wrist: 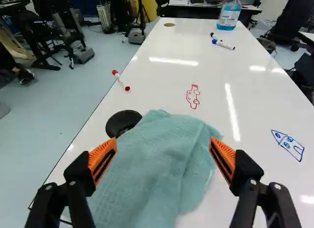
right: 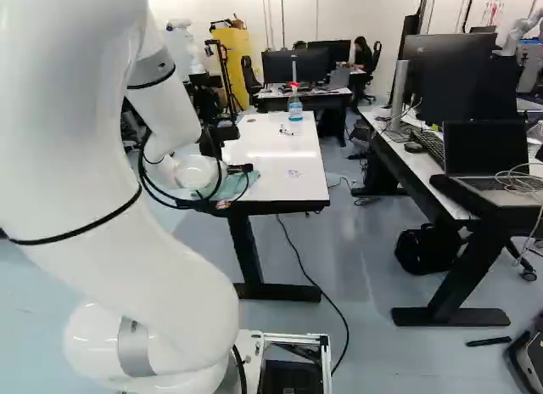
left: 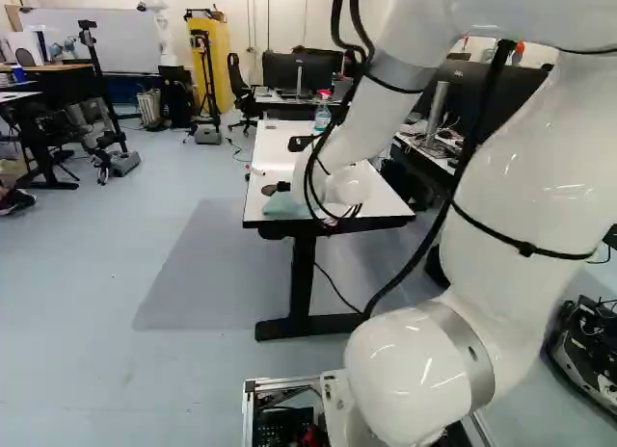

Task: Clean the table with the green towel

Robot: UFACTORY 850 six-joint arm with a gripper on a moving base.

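Extending from the left edge of the right base view, the white arm (right: 110, 173) carries the gripper (wrist: 163, 145) to the near end of the white table (right: 284, 169). The gripper's two fingers are spread wide and pinch nothing. A black disc (wrist: 123, 123) lies beside the green towel (wrist: 157, 164), with a capped marker (wrist: 120, 80) beyond it, by the table's edge. The towel, left of centre in the right base view, lies between and ahead of the fingers; its longer side appears to run away from the gripper, so closing should gather it across its width. Whether the pads touch cloth cannot be told. The single arm is already near; a slight lowering is probably needed first, with the disc a likely snag. Just past the towel is a red drawing (wrist: 193, 96); a blue drawing (wrist: 288, 144) lies to its other side from the disc. The spray bottle (right: 294, 107) stands at upper centre of the right base view.
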